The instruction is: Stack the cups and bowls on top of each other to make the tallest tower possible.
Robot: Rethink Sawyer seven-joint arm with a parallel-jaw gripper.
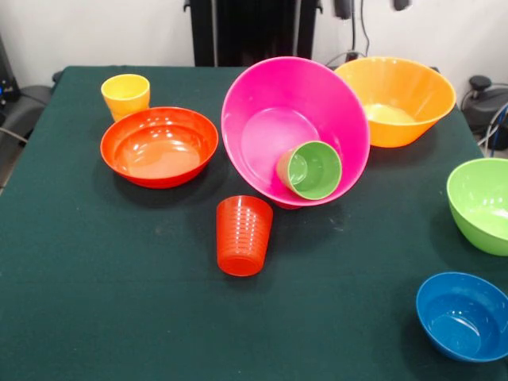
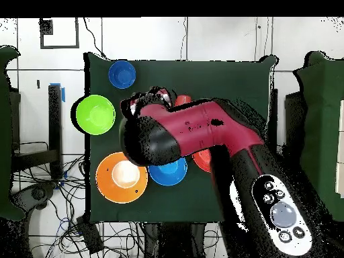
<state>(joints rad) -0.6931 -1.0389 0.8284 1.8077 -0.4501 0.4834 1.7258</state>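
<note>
Green table: pink bowl seemingly beneath arm, gripper unseen.

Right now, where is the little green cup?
In the front view, the small light green plastic cup lies on its side inside the tilted large pink plastic bowl, just behind the ribbed orange-red plastic cup.

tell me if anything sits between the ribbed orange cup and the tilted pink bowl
Nothing visible does. The ribbed orange cup lies just in front of the pink bowl, with only bare cloth between them. The green cup lies on its side inside the bowl.
</note>
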